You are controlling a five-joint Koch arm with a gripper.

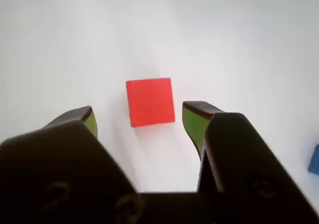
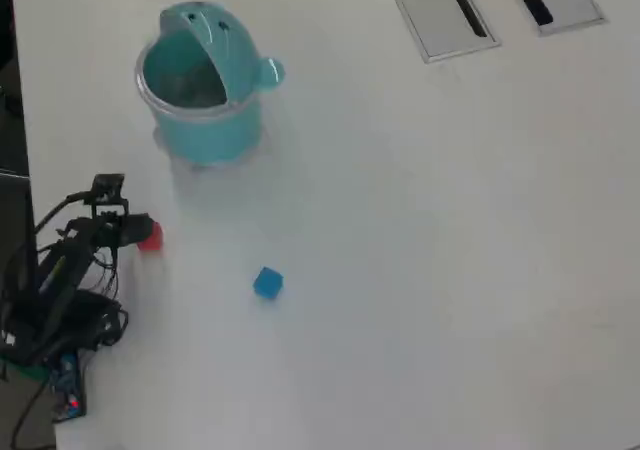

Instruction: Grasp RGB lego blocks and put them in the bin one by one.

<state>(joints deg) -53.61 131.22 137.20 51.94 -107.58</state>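
Observation:
The red lego block point(image 1: 149, 102) lies flat on the white table, just ahead of and between my fingertips. My gripper point(image 1: 141, 110) is open, with the green-padded fingers point(image 1: 192, 122) standing on either side of the block and not touching it. The overhead view shows the gripper point(image 2: 138, 232) at the table's left side, with the red block point(image 2: 151, 237) partly hidden under it. A blue block point(image 2: 267, 283) sits to the right; its corner shows at the right edge of the wrist view point(image 1: 314, 159). The teal whale-shaped bin point(image 2: 205, 120) stands upright beyond the arm.
Two grey slotted panels point(image 2: 445, 10) are set into the table at the top right of the overhead view. The arm's base and cables point(image 2: 55, 320) occupy the lower left by the table's left edge.

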